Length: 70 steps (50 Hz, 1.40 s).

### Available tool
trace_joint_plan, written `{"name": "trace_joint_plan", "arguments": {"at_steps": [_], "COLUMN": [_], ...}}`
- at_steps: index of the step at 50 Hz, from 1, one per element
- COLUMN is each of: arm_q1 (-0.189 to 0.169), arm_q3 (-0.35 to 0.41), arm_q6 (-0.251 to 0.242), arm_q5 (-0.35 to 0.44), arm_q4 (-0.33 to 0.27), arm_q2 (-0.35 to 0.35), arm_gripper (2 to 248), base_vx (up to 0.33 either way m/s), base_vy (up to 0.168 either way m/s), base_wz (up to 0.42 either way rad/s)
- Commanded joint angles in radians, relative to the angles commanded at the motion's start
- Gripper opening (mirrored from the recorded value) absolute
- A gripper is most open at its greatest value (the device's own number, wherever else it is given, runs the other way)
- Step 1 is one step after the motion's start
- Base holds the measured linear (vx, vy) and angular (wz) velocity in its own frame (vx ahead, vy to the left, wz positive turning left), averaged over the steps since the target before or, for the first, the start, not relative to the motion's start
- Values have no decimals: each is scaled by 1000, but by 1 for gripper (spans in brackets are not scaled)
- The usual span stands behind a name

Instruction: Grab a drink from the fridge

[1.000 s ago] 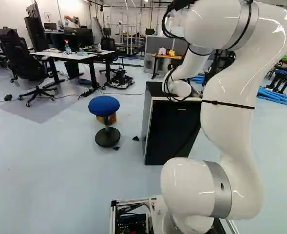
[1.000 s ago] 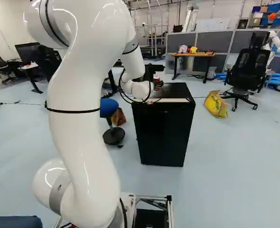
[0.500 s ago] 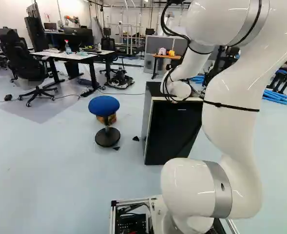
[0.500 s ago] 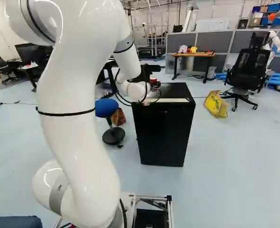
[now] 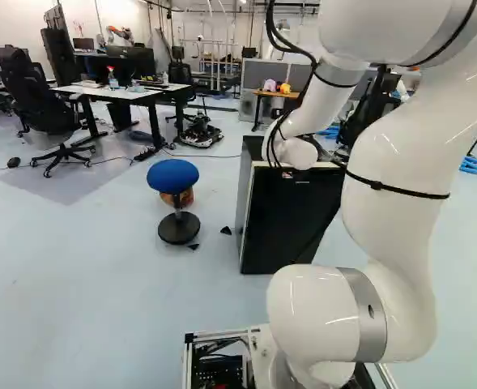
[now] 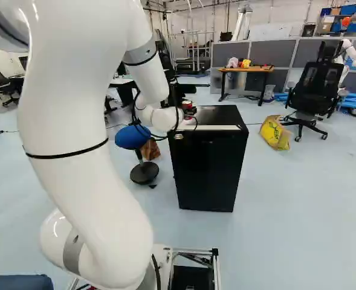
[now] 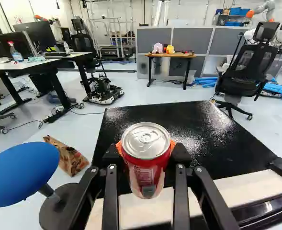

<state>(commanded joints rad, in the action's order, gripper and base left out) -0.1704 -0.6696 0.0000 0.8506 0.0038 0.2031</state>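
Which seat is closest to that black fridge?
The stool with the round blue top, just left of the fridge in the left base view. It has no backrest; the black office chairs, which do, stand farther off.

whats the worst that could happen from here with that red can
The red metal can with a silver top may slip out of the black two-fingered pincer if its squeeze is weak, as nothing but the orange pads seems to hold it. The thin black cables hanging in loops off the white arm might snag on the black box-shaped fridge, whose top edge is close by.
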Motion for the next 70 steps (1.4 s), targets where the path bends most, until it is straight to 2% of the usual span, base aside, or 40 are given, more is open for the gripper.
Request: {"name": "trace_joint_plan", "arguments": {"at_steps": [39, 70], "arm_q1": [100, 151], "arm_q3": [343, 516], "arm_q6": [0, 0], "arm_q5": [13, 20], "arm_q4": [-2, -3], "arm_q2": [-284, -428], "arm_gripper": [100, 100], "base_vx": [0, 0], "base_vy": [0, 0], "base_wz": [0, 0]}}
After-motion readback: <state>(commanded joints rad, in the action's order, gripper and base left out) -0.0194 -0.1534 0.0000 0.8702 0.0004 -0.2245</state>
